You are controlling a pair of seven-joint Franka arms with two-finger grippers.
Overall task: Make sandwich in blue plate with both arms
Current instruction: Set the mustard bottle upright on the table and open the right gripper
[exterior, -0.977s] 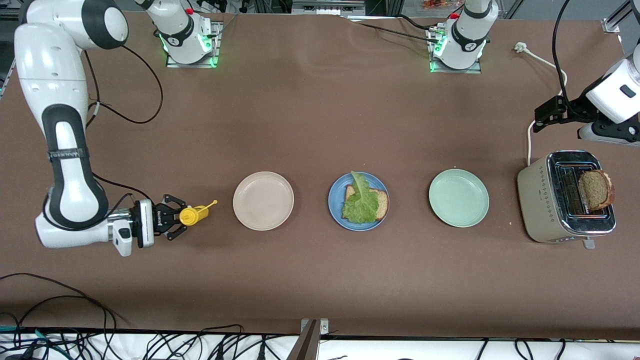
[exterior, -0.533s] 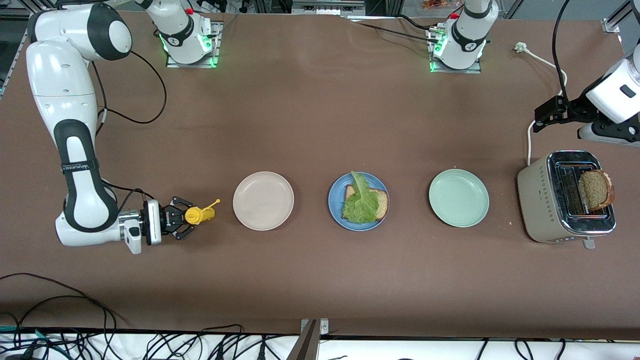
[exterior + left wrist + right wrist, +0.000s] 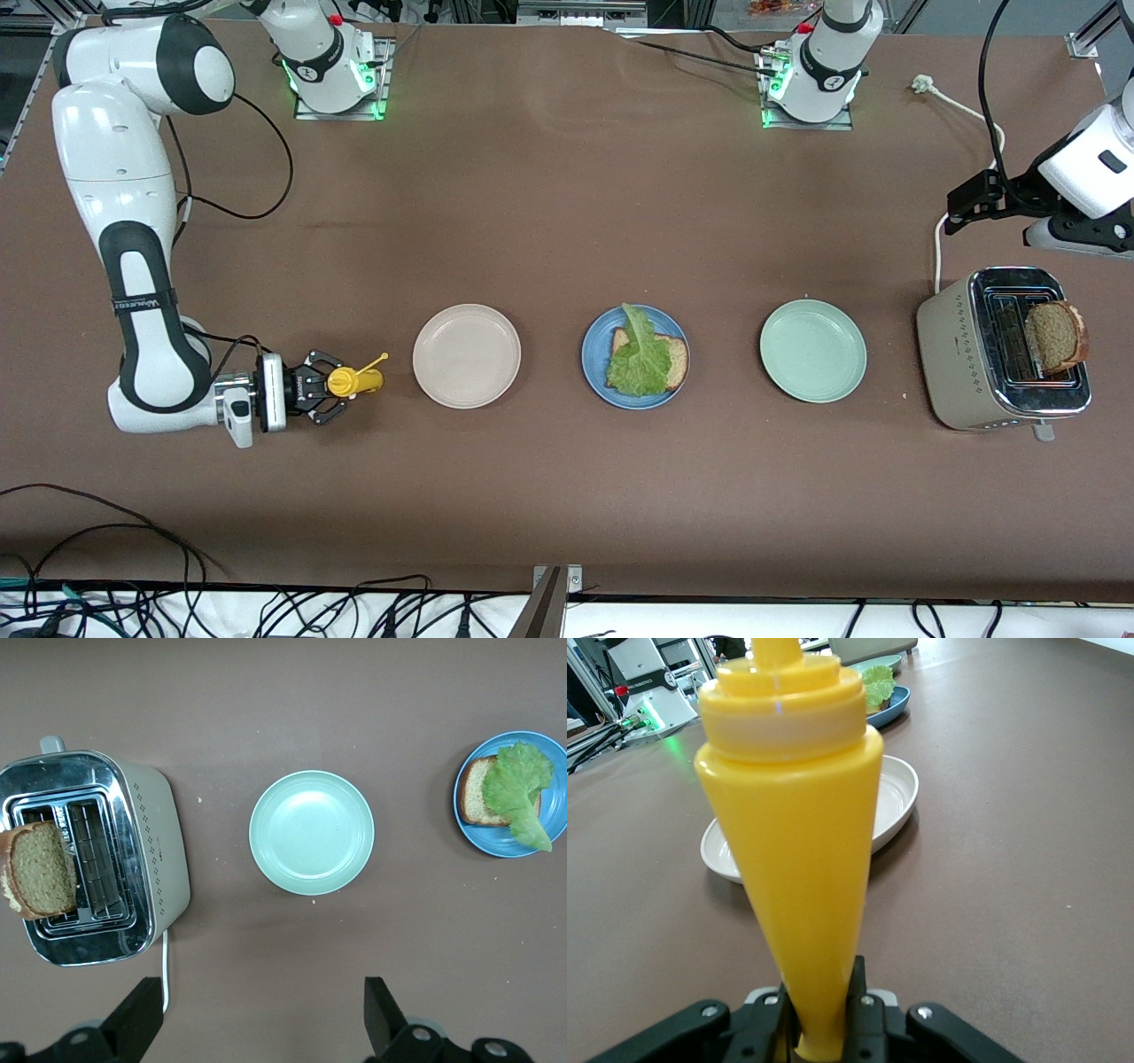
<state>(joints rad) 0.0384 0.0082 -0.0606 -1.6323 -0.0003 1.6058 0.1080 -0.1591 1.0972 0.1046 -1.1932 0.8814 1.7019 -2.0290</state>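
Sandwich (image 3: pixel 651 359) parts sit on the blue plate (image 3: pixel 591 354) at the middle of the front view: one bread slice with a lettuce leaf (image 3: pixel 636 354) draped over it. At the plate's 9 o'clock lies the beige plate (image 3: pixel 466 355), at its 3 o'clock the pale green plate (image 3: pixel 812 350), and farther along at 3 o'clock the toaster (image 3: pixel 952 350) with a second bread slice (image 3: pixel 1054 336) standing up out of a slot. The right gripper (image 3: pixel 330 399), at the beige plate's 9 o'clock, is clamped on the yellow squeeze bottle (image 3: pixel 353 381). The left gripper (image 3: pixel 961 208) hangs at the toaster's 12 o'clock.

Left wrist view: the left gripper's fingers (image 3: pixel 133 1023) stand wide apart, holding nothing, above bare table near the toaster (image 3: pixel 159 859); the blue plate (image 3: pixel 554 811) shows at the edge.

Right wrist view: the right gripper (image 3: pixel 819 1019) pinches the bottle (image 3: pixel 793 842) at its narrow end, the beige plate (image 3: pixel 895 806) just beside it.
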